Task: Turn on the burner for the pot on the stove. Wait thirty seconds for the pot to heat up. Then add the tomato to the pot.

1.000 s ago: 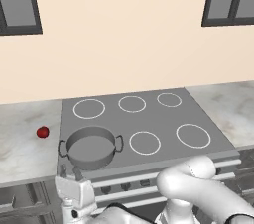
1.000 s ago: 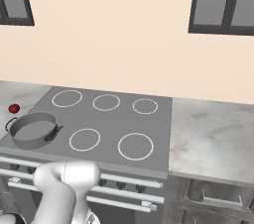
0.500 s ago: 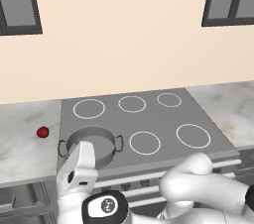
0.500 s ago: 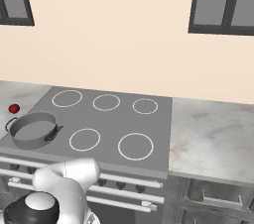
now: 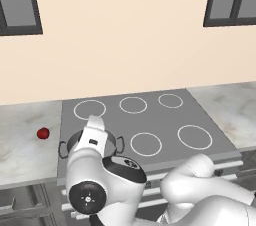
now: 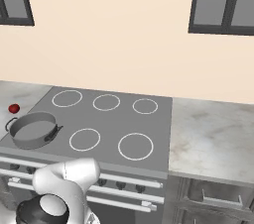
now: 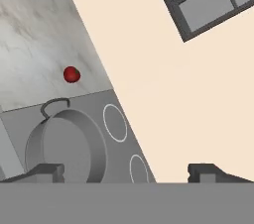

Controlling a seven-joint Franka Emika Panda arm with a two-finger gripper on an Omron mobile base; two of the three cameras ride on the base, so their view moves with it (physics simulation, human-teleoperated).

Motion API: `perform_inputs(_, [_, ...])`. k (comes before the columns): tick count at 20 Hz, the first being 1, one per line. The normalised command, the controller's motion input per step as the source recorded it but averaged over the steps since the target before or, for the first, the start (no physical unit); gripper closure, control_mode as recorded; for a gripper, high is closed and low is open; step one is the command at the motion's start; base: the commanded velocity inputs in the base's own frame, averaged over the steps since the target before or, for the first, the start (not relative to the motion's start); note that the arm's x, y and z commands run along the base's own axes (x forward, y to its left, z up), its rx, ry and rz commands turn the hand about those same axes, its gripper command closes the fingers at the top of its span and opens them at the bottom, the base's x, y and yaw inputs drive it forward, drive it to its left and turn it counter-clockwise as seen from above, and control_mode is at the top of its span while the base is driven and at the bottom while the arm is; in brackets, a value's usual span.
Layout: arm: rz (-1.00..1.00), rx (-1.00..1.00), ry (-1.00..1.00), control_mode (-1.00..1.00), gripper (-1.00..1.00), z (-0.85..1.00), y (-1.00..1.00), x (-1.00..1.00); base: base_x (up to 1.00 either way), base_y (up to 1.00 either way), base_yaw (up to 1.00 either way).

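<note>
The stove (image 6: 149, 124) spans the bench (image 6: 213, 139), its dark knobs (image 6: 119, 185) in a row along the front face, low and forward of the raised hand. The pot (image 6: 32, 130) sits on the front-left ring, empty, partly behind the arm in the left base view. The jaws (image 7: 126, 172) stand wide open, holding nothing, above the pot's near side. The tomato (image 5: 43, 133) lies on the bench left of the stove, well apart from the pot. Judged from here, the pot comes first; nothing blocks it.
</note>
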Motion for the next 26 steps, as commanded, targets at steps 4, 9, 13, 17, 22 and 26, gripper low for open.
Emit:
perform_inputs(4, [0.00, 0.02, 0.04, -1.00, -1.00, 0.01, -0.04, 0.00, 0.00, 0.00, 0.00])
perform_inputs(9, [0.01, 0.09, 0.09, -1.00, -1.00, 0.01, -0.22, -0.03, 0.00, 0.00, 0.00])
perform_inputs(13, [0.00, 0.00, 0.00, -1.00, -1.00, 0.00, 0.00, 0.00, 0.00, 0.00, 0.00])
perform_inputs(17, [0.00, 0.00, 0.00, -1.00, -1.00, 0.00, 0.00, 0.00, 0.00, 0.00, 0.00])
perform_inputs(22, [0.00, 0.00, 0.01, -1.00, -1.00, 0.00, 0.00, 0.00, 0.00, 0.00, 0.00])
perform_inputs(26, [0.00, 0.00, 0.00, -1.00, -1.00, 0.00, 0.00, 0.00, 0.00, 0.00, 0.00])
